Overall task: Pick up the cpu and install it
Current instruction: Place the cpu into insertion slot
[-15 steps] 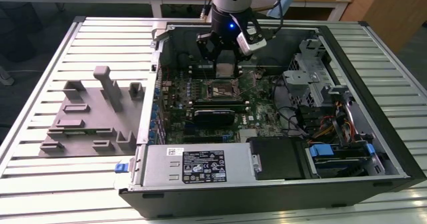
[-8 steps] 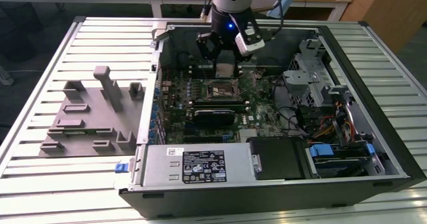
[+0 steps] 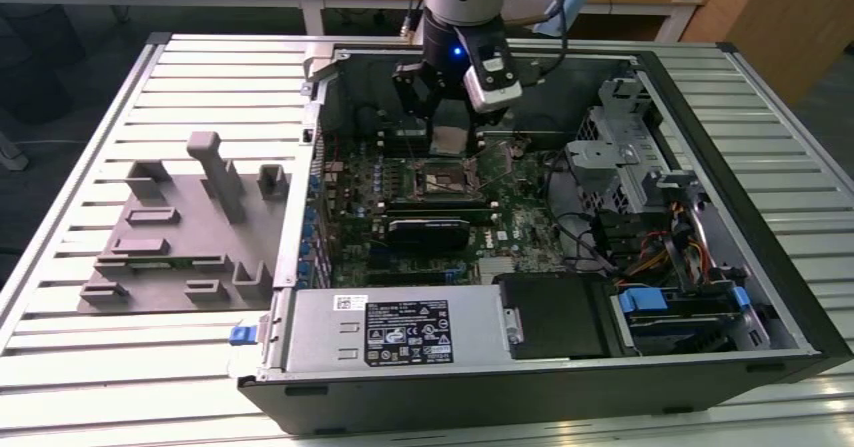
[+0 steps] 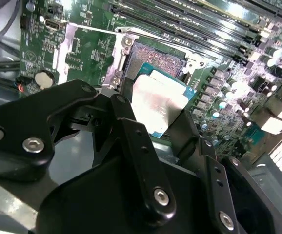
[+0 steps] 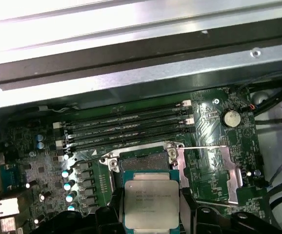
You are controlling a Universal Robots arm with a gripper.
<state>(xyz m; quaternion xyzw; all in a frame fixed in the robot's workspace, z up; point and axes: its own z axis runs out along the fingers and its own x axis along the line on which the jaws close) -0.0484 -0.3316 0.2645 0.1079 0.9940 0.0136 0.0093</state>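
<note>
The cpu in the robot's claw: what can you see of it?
The cpu is a small flat square chip with a silvery-grey metal top plate, faint print and a thin greenish rim. The black gripper clamps two opposite edges, holding it top up over the open socket of the green motherboard, not seated in it.
</note>
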